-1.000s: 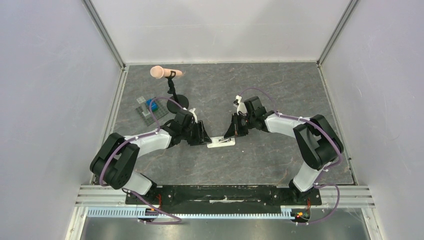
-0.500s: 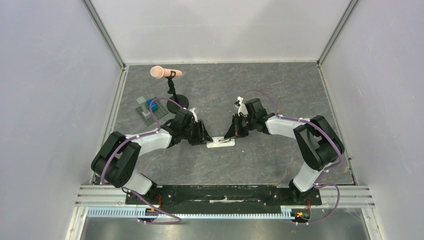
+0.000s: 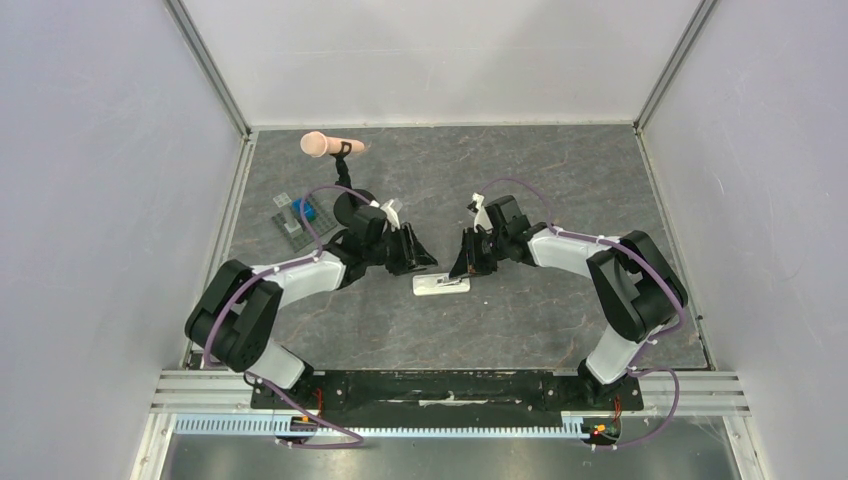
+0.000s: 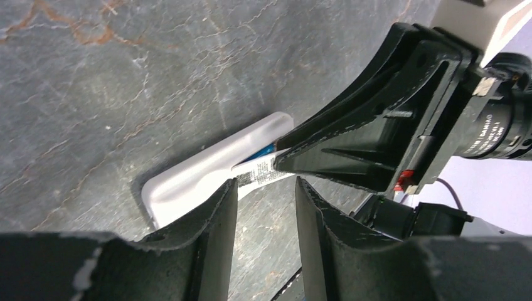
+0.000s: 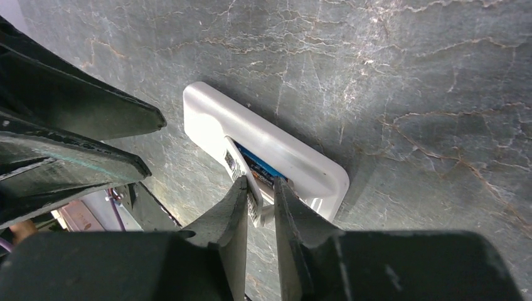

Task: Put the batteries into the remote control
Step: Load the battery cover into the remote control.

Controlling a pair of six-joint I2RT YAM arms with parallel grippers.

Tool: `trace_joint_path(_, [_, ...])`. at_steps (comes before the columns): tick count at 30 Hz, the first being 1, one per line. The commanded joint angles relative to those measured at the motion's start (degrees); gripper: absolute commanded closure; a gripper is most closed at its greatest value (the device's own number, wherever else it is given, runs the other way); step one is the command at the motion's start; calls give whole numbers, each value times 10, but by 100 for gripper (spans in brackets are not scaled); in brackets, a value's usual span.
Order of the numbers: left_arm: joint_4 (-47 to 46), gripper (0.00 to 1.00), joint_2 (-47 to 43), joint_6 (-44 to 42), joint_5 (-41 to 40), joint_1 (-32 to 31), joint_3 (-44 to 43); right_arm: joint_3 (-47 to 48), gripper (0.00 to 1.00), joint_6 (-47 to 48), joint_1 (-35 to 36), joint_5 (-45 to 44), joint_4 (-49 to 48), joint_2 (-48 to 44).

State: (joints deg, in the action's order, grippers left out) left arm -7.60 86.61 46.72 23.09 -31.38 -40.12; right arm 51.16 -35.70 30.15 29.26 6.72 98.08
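Left gripper (image 3: 418, 256): jaws parted, empty, just left of the remote control (image 3: 441, 285), clear of it; right gripper (image 5: 258, 207): fingers nearly together, pinching the labelled battery (image 5: 241, 172) cover at the remote's open bay; only the wrist views show the blue battery (image 4: 262, 151) seated inside.

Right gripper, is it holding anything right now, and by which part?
The right gripper pinches the battery cover by its near end, tilted up beside a blue battery in the remote control. The left gripper holds nothing.
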Motion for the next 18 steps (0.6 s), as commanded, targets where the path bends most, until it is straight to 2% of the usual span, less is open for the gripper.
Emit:
trace_joint_path(1, [-53,57,16,35,27,-4,-20,12,78,28,9,-52,69,10])
trace_joint_path(15, [-85,78,36,37,47,-19,-11,37,67,44,15,-82,109,4])
trace_joint_path(18, [-30,83,50,21,45,-20,-31,42,66,45,16,-77,111,2])
